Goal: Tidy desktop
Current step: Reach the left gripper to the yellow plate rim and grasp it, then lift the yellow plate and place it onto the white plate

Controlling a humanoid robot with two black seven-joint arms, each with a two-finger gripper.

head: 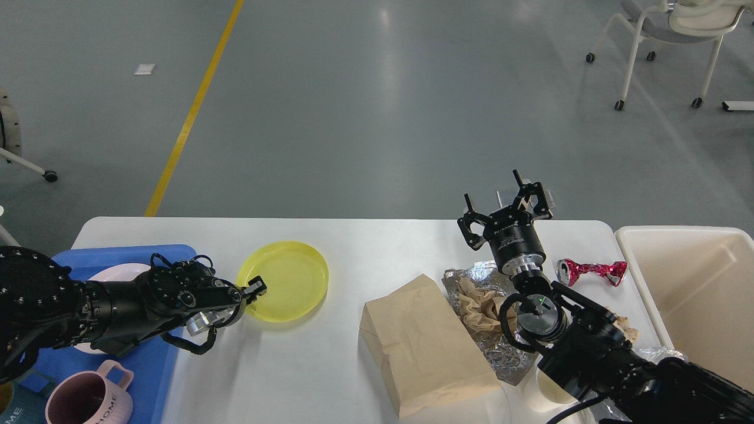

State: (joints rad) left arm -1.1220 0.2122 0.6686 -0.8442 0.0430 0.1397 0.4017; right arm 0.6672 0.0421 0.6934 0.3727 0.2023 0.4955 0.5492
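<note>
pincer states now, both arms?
Left pincer: closed on the yellow plate rim.
Right pincer: open, holding nothing.

Pink mug (pixel 88 399) cut off by bottom edge.

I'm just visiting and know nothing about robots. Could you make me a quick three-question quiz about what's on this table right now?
1. True or false: the yellow plate lies on the desktop, outside the blue tray.
2. Which gripper is at the yellow plate's rim? A) left gripper B) right gripper
3. What color is the crushed can near the beige bin?

Key: 1 true; 2 A; 3 pink.
</note>
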